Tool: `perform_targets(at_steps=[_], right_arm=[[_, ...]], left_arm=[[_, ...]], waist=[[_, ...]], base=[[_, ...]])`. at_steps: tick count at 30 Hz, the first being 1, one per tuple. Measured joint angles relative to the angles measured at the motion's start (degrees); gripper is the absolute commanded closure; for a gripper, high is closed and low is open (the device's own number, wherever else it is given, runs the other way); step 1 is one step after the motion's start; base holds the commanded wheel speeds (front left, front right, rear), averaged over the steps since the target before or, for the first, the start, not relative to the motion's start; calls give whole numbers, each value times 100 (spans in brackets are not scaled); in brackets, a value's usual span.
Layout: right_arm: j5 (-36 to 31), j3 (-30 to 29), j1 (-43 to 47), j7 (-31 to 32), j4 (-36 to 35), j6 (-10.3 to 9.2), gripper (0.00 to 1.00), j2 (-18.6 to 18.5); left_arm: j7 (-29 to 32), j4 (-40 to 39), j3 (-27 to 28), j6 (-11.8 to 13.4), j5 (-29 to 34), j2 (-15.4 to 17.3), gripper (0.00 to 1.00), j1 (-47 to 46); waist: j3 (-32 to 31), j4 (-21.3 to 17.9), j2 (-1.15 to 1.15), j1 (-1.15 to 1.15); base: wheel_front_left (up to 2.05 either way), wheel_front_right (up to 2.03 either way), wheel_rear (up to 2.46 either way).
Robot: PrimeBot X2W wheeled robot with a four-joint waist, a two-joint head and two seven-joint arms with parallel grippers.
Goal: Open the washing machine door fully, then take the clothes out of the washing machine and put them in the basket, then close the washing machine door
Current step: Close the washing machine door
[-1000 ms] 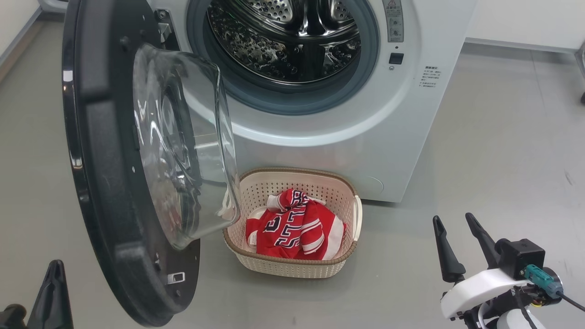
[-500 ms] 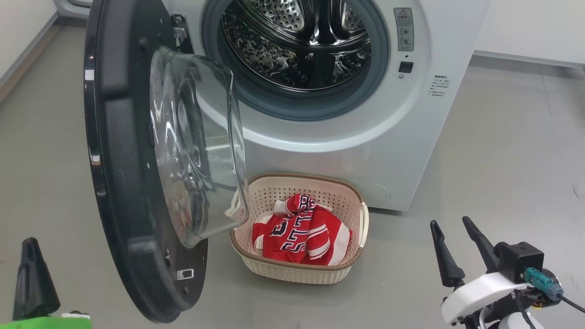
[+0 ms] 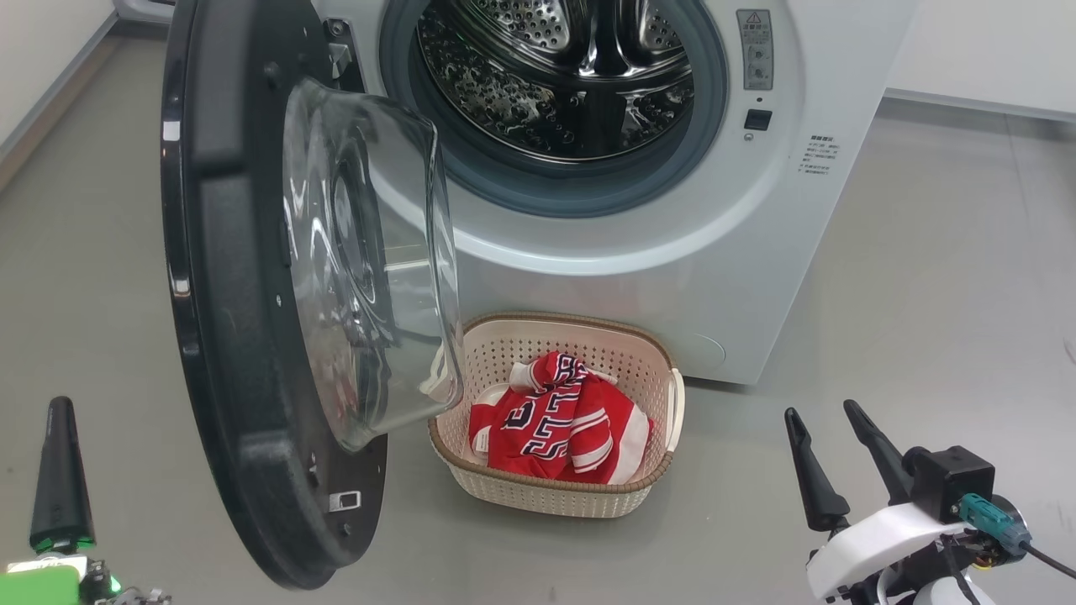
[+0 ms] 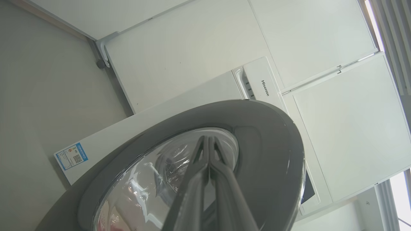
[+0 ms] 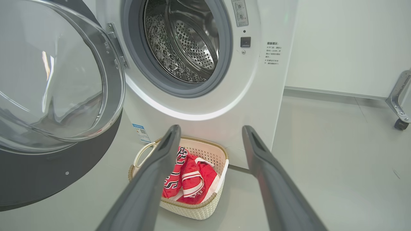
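The clothes [image 3: 559, 416] lie in the basket [image 3: 555, 496], before the washing machine [image 3: 672, 252], right of its door [image 3: 244, 336].

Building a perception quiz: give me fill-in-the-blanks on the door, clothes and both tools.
The washing machine door stands ____. The clothes lie in the basket and are mostly ____. The left tool has its fingers ____. The right tool holds ____.
Missing: open; red; shut; nothing.
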Motion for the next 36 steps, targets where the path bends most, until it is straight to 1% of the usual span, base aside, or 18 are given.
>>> perform_targets(at_steps=[4, 6, 8, 17, 20, 27, 36], right_arm=[[0, 35, -2, 45, -27, 0, 0, 0], [0, 24, -2, 45, -35, -1, 0, -5], [0, 4, -2, 45, -51, -42, 0, -8], [0, -3, -12, 51, -88, -42, 0, -40], [0, -4, -13, 51, -88, -42, 0, -41], [1, -5, -18, 52, -90, -42, 0, -40], [1, -14, -32, 52, -105, -42, 0, -41]], left_arm=[[252, -1, 85, 9, -528, 25, 100, 74], [387, -12, 53, 9, -675, 25, 100, 112], [519, -31, -20, 10, -842, 26, 100, 146], [907, -151, -225, 59, -998, 32, 100, 218], [1004, -198, -269, 59, -1136, 40, 100, 247], [1258, -372, -414, 75, -1192, 101, 100, 348], [1433, -523, -593, 76, -1236, 116, 100, 391]], waist=[[43, -51, 0, 0], [68, -73, 0, 0], [101, -88, 0, 0], [202, -124, 0, 0], [218, -137, 0, 0], [259, -175, 0, 0], [320, -240, 0, 0]], base=[[0, 0, 0], [0, 0, 0], [0, 0, 0], [0, 0, 0], [0, 0, 0], [0, 0, 0], [0, 0, 0]])
